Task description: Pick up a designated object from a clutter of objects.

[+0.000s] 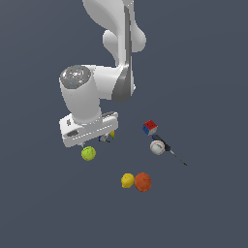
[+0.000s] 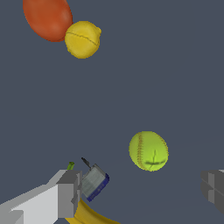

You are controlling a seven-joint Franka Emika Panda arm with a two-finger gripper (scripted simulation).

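Note:
The yellow-green tennis ball [image 1: 88,153] lies on the dark floor just below my hand in the exterior view. In the wrist view the ball [image 2: 148,151] sits a little ahead of the gap between my two fingers, not touching them. My gripper [image 1: 93,142] is open and empty, with its fingers spread wide [image 2: 68,194]. The rest of the clutter is the banana [image 2: 87,216], largely hidden under my hand, the yellow fruit [image 1: 127,180], the orange [image 1: 143,182], the multicoloured cube [image 1: 150,128], the white baseball [image 1: 157,147] and the thin dark tool [image 1: 175,155].
A small grey-blue object [image 2: 94,181] lies against the banana beside one finger. The yellow fruit [image 2: 82,39] and the orange [image 2: 47,17] touch each other, well apart from the ball. The cube, baseball and tool cluster toward the exterior view's right.

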